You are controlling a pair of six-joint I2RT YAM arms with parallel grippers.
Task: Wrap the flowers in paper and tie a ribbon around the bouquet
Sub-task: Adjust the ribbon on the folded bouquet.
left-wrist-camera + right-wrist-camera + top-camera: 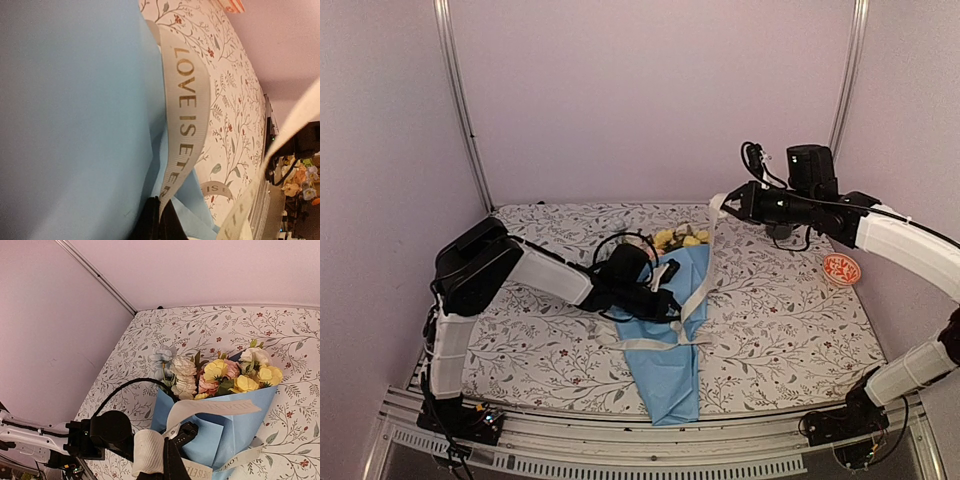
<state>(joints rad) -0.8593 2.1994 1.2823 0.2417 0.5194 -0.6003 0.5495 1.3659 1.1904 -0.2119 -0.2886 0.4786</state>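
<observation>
the floral-cloth surface (790, 320) carries the bouquet (670, 360), which lies with its narrow end toward you and the flowers (680, 238) at the far end. the paper (235, 430) is already wrapped into a cone, so you look to be in the tying step. the ribbon (187, 100) crosses the cone's middle. one stretch rises to your right claw (720, 206), clamped on its end above the surface, and another is pinched in your left claw (159, 215), low over the cone. next, i judge, you need to cross the two ends and draw them snug without dragging the paper.
</observation>
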